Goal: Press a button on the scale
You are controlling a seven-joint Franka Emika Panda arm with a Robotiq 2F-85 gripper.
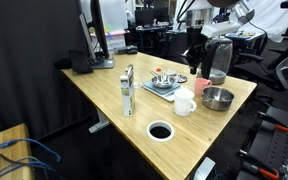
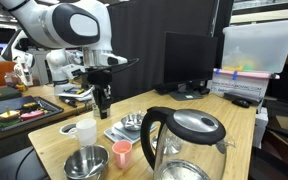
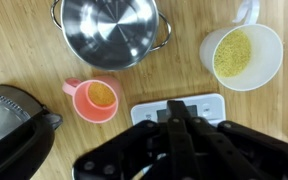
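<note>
In an exterior view the tool (image 1: 194,70) hangs over the desk (image 1: 114,115), near the scale (image 1: 164,88). In an exterior view it hovers about a hand's height above the scale (image 2: 127,128). In the wrist view its fingers are drawn together, holding nothing, over the scale's edge, with a pink cup (image 3: 96,98) alongside.

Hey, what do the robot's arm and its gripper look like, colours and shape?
The arm is white, built of fat rounded segments, with a dark round cap on one joint. The gripper is black and narrow; the wrist view shows its black linkage bars. No markings are readable, but a black cable can be made out by the gripper.
</note>
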